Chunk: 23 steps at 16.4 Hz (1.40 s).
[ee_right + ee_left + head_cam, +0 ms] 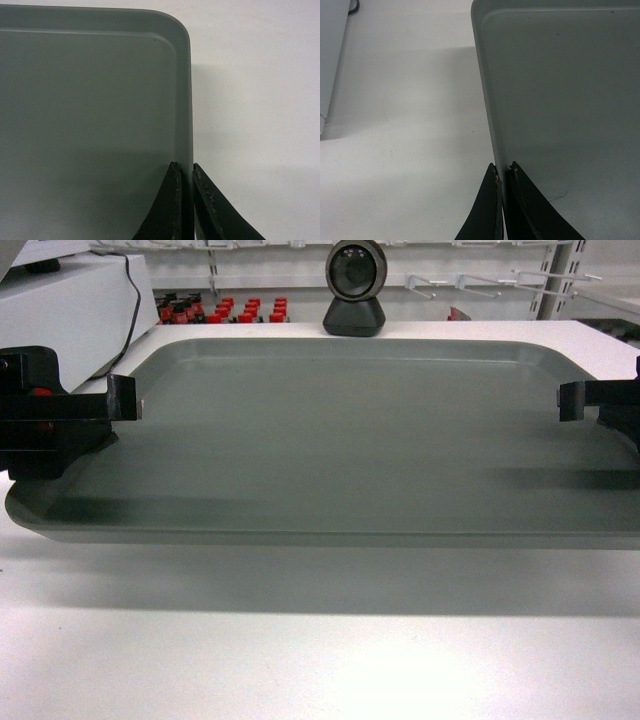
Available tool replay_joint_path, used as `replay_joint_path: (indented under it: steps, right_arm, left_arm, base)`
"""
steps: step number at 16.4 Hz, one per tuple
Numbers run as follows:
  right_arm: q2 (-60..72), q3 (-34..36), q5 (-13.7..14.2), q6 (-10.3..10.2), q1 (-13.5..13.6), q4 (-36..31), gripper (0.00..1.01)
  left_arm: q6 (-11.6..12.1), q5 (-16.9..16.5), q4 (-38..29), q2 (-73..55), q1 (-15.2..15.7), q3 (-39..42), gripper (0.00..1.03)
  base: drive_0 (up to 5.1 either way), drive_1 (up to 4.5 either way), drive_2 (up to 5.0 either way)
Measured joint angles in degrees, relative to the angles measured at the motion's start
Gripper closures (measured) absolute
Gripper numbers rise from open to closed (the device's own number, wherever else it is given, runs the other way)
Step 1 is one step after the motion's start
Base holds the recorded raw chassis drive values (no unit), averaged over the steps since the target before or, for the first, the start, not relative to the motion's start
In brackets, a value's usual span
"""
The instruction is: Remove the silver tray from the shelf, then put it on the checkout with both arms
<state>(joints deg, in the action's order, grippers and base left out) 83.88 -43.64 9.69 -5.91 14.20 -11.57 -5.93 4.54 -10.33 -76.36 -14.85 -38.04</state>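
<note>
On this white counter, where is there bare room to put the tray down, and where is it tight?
Bare white counter lies in front of and under the tray, and beside its left and right edges. Tight: the scanner behind the far rim and the white box at back left. Left hand and right hand pinch the side rims.

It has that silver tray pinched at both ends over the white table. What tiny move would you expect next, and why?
Probably lower both arms together until the silver tray rests flat. The left gripper and right gripper each pinch a side rim, and the shadow on the checkout under the near edge suggests that edge is not down yet.
</note>
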Motion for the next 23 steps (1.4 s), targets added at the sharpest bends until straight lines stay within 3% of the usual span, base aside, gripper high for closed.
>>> replay_joint_path:
  steps: [2,4,5,6,7,8,9,10,13,15,21,22,23]
  right_arm:
    - [0.00,0.02,-0.42,-0.04,0.00,-0.44,0.98]
    - [0.52,1.27,-2.10,-0.59,-0.37,-5.66,0.98]
    - [2.21,3.43,-5.46,-1.22,-0.81,-16.09,0.98]
    - [5.31,3.54,-8.68,-1.90,-1.14,-24.81,0.98]
    - [9.51,0.55,-9.25,-2.25,-0.96,-30.51,0.98]
    - [14.21,-8.35,-8.52,-2.45,-0.92,-24.74,0.98]
    - [17.40,-17.18,-10.54,-0.98,-3.37,-12.28,0.98]
    - [17.92,-20.04,-11.08,0.79,-4.31,-9.11,0.98]
    - [20.09,-23.91,-11.19,3.93,-6.19,-2.27,0.98]
    - [21.57,-23.89,-10.88,4.17,-6.97,0.87,0.98]
    - [24.09,-22.60,-10.32,4.74,-7.06,2.91,0.98]
    - [24.28,-22.29,-9.81,7.89,-7.06,4.15,0.82]
    - [24.41,-22.29,-9.05,8.85,-7.23,3.82,0.73]
  left_arm:
    - [-0.33,1.84,-1.44,-0.22,-0.35,0.11,1.00]
    - [-1.29,8.11,-5.38,-1.53,-2.10,0.28,1.00]
    - [-1.55,17.44,-11.30,-3.78,-3.21,0.07,1.00]
    - [1.01,24.41,-15.41,-6.25,-3.58,-1.51,0.99]
    - [5.68,30.36,-17.59,-9.22,-3.08,-4.83,0.98]
    - [7.13,26.91,-13.22,-13.81,0.13,-12.28,0.98]
    - [0.70,24.17,-1.11,-16.52,0.24,-19.19,0.98]
    - [-2.75,23.89,2.95,-17.27,-0.48,-21.59,0.99]
    - [-7.69,23.37,8.02,-20.09,-2.23,-24.76,0.99]
    - [-8.68,21.24,9.16,-22.88,-2.19,-25.49,0.99]
    - [-8.96,20.61,10.10,-25.62,-2.16,-25.49,0.99]
    - [-10.38,23.21,9.70,-26.10,-1.73,-25.49,0.79]
    - [-10.47,25.33,9.75,-26.10,-0.92,-25.51,0.70]
  base:
    - [0.0,0.00,0.0]
    - [0.0,0.00,0.0]
    - [0.0,0.00,0.0]
    - [0.0,0.00,0.0]
    - [0.0,0.00,0.0]
    - [0.0,0.00,0.0]
    - [0.0,0.00,0.0]
    - [0.0,0.00,0.0]
    - [0.0,0.00,0.0]
    - [0.0,0.00,0.0]
    - [0.0,0.00,0.0]
    - [0.0,0.00,0.0]
    - [0.0,0.00,0.0]
